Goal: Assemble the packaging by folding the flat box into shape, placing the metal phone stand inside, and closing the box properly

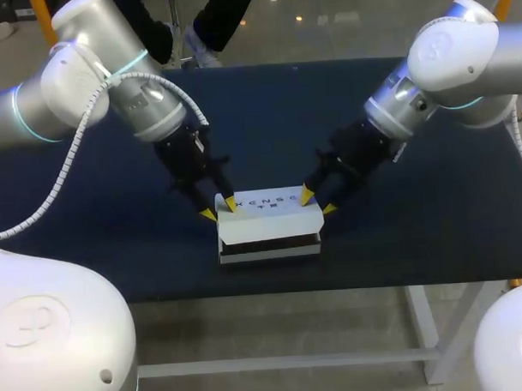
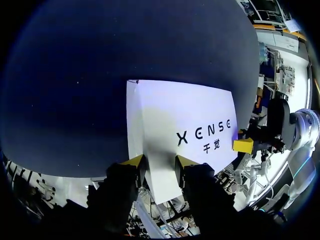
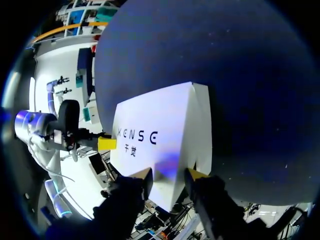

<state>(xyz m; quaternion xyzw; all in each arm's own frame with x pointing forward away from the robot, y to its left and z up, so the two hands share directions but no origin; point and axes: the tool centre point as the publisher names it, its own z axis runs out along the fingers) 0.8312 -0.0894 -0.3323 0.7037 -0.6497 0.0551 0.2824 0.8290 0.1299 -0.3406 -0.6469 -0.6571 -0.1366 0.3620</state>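
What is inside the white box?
Its lid covers the inside. In the head view only a dark gap shows under the lid. Whether the phone stand is inside cannot be seen.

White lid (image 1: 266, 208) sits over the box (image 1: 270, 251), so its inside is hidden, and the dark slot (image 1: 269, 241) along the near face is too dim to read. Left gripper (image 2: 160, 164) masks the left corner, right gripper (image 3: 169, 176) the right one: grip unclear on both; left arm (image 1: 69, 91) and right arm (image 1: 462, 60) run off the head view's sides
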